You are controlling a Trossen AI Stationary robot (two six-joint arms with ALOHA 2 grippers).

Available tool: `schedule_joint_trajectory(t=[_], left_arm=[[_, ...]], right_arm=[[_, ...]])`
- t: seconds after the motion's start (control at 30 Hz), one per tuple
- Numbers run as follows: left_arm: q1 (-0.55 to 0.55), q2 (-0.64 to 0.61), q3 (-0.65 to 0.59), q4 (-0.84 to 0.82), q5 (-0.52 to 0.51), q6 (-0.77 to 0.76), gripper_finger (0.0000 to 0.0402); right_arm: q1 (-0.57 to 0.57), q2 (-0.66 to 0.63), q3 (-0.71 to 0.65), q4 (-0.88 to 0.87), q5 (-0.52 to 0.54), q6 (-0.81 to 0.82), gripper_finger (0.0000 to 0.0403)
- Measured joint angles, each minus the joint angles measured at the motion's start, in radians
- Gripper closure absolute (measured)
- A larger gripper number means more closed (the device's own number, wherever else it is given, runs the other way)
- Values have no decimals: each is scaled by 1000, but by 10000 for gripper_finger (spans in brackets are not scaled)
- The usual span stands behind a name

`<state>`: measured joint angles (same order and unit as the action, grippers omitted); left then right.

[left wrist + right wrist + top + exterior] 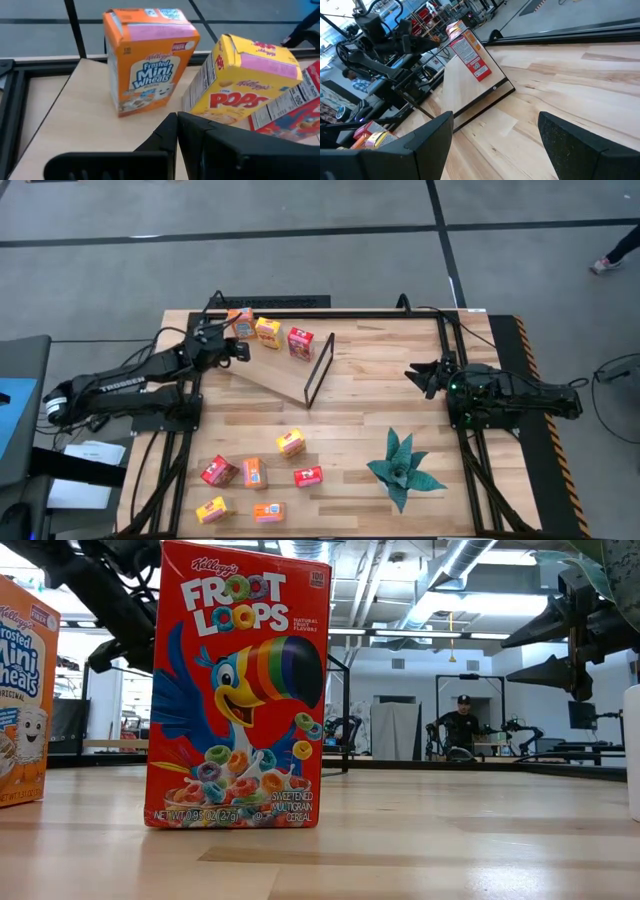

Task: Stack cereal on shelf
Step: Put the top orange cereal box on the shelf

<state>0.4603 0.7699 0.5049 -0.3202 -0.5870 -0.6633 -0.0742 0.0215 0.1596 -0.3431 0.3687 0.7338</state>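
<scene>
Three cereal boxes stand upright on the shelf board (275, 370) at the table's far left: an orange one (241, 322) (147, 60), a yellow one (268, 332) (245, 80) and a red one (300, 342) (295, 117). The board's black frame (320, 368) stands at its right end. My left gripper (238, 348) (177, 125) is shut and hovers over the board just near of the orange and yellow boxes, holding nothing. My right gripper (425, 375) (495, 130) waits open at the table's right. Several more boxes (254, 472) lie on the near left of the table.
A green artificial plant (403, 470) lies on the near right of the table. In the low view a red Froot Loops box (237, 690) stands close up, with an orange box (20, 700) at the picture's left edge. A person (462, 725) stands far back in the room.
</scene>
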Motion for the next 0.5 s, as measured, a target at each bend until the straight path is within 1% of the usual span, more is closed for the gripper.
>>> schedule_joint_trajectory(t=[0.17,0.27,0.37,0.5], left_arm=[[0,45,0,31,-42,0,402],[0,65,0,23,-56,-12,402],[0,78,0,25,-58,-8,402],[0,83,0,28,-86,9,402]], right_arm=[[0,0,0,0,0,0,86],[0,0,0,0,0,2,86],[0,0,0,1,0,8,86],[0,0,0,0,0,18,86]])
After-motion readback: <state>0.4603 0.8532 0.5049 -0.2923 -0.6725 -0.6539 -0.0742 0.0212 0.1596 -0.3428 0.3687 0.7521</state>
